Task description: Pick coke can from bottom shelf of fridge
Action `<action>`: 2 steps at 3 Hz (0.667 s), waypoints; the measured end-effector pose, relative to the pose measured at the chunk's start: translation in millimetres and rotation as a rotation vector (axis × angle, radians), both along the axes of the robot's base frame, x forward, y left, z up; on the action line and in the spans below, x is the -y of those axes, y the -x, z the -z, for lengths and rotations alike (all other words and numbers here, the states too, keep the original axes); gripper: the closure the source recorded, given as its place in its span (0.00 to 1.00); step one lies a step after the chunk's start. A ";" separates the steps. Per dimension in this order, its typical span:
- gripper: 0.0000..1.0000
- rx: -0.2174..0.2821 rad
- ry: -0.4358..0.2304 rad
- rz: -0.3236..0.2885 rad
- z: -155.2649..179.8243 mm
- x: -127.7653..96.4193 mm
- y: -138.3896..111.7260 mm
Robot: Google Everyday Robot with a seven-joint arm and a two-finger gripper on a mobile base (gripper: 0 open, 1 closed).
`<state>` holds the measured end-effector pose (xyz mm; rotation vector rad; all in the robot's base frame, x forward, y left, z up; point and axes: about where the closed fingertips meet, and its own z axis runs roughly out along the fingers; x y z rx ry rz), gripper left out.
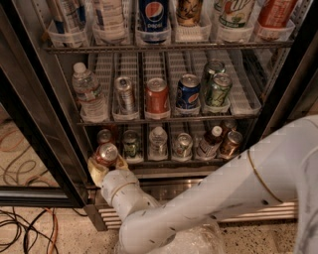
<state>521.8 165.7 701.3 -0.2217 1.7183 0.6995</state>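
Fridge point(287, 92) door open, three racks in view. Gripper point(107, 162) at the front-left corner of the bottom shelf point(164, 162), just above the base grille point(271, 214). Pale fingers point(96, 171) cup the coke can point(107, 153) from either side and below; jaws drawn in to the can's width and holding it. Can sits tilted a little, silver top and tab facing the camera, at the very lip of the leftmost lane, with another reddish can point(104, 136) just behind it. White arm point(208, 206) sweeps in from lower right, across the grille, to the wrist under the can. Rest of the bottom shelf, left to right: green can point(131, 144), small water bottle point(158, 141), silver can point(183, 145), dark bottle point(208, 144), copper-brown can point(231, 142). Middle rack: water bottle point(88, 96), silver can point(124, 94), red can point(157, 96), Pepsi can point(188, 92), two green cans point(217, 89). Top rack: Pepsi can point(152, 15) among others. Cables point(22, 229) on the floor at left.
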 end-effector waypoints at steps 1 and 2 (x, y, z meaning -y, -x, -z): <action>1.00 -0.004 -0.034 -0.125 -9.8 -3.7 21.7; 1.00 -0.022 -0.045 -0.223 -11.2 -6.9 39.0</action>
